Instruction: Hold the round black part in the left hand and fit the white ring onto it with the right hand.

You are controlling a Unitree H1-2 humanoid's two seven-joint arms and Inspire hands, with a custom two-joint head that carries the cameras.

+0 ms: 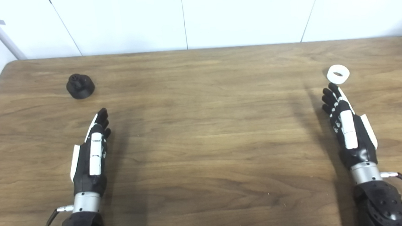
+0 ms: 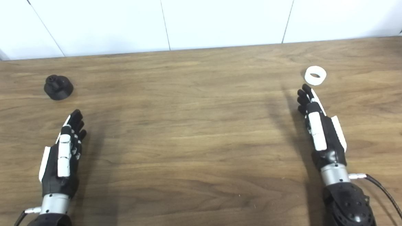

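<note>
The round black part [image 1: 80, 86] stands on the wooden table [image 1: 201, 126] at the far left, its small knob pointing up. A white ring [image 1: 338, 74] lies flat at the far right. My left hand [image 1: 93, 151] hovers over the table below and slightly right of the black part, fingers stretched out, open and holding nothing. My right hand [image 1: 348, 126] is open too, fingers extended, with the fingertips just short of the ring and not touching it.
A white panelled wall [image 1: 196, 16] runs behind the table's far edge. The table's left corner is rounded, with a pale diagonal rail [image 1: 0, 32] beyond it. Cables trail from both wrists at the bottom edge.
</note>
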